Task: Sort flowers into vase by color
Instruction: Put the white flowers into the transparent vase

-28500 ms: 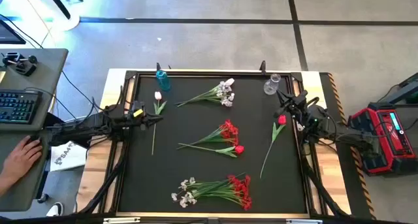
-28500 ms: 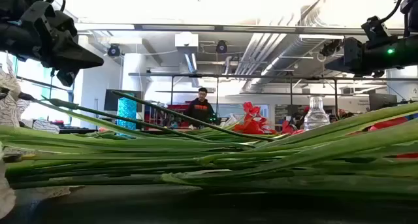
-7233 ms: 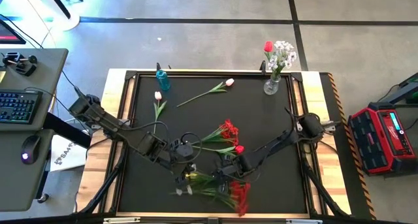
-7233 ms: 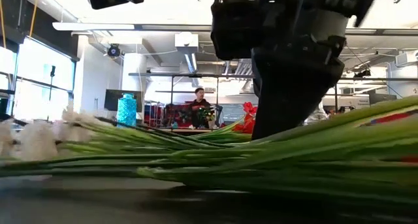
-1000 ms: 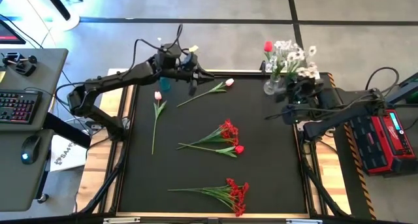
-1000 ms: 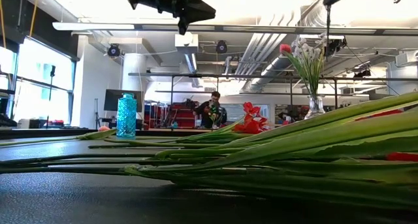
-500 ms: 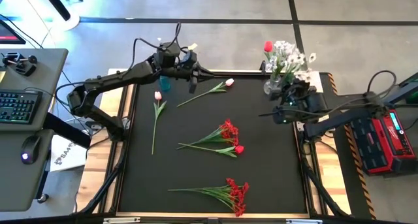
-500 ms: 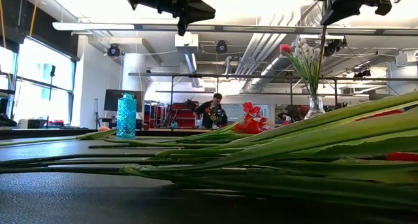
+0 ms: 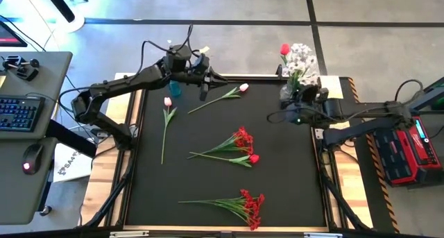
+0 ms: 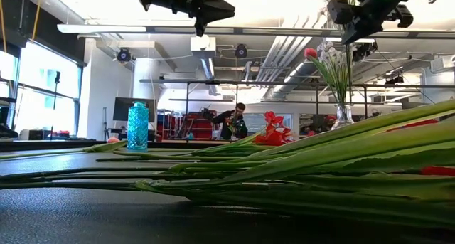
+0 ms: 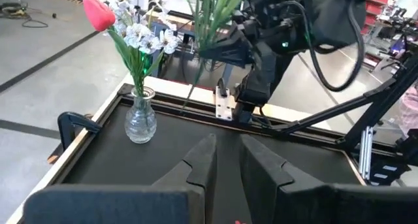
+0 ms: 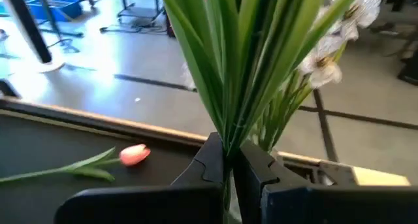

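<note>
White flowers [image 12: 326, 51] hang by their stems in the clamped right claw [image 12: 225, 160] beside the glass vase [image 9: 288, 92]; stems could miss its narrow neck, tipping it. Left claw [image 9: 205, 85], nearly closed, holds nothing.

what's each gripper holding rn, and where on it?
Right gripper: shut on the white flower spray, gripped on its green stems. Left gripper: nothing held.
</note>
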`<action>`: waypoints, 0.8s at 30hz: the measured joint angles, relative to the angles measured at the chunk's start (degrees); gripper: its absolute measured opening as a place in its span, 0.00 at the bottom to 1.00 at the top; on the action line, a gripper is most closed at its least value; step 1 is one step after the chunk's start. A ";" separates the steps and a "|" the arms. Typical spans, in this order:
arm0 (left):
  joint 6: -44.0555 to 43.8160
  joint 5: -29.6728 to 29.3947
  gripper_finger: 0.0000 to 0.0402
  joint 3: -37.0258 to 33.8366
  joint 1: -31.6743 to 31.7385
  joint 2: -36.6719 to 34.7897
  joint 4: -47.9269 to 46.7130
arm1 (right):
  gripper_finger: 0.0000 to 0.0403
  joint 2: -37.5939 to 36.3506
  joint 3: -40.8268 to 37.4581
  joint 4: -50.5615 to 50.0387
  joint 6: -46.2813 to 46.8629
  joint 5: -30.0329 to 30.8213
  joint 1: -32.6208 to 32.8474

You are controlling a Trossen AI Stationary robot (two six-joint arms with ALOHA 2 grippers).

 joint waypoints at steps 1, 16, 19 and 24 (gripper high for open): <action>0.00 0.07 0.13 0.00 0.00 0.00 -0.07 | 0.00 -0.23 -0.01 -0.03 -0.20 0.97 -0.83; -0.29 -2.94 0.13 0.00 -1.55 0.00 -2.31 | 0.00 -1.23 -0.22 2.74 10.33 11.15 -15.26; -0.31 -4.11 0.13 -0.02 -1.68 0.00 -3.50 | 0.00 -1.10 -1.82 4.85 13.32 10.97 -16.35; 0.44 -5.81 0.13 -0.01 -1.79 0.00 -4.52 | 0.00 -1.10 -5.61 11.33 13.37 8.37 -18.39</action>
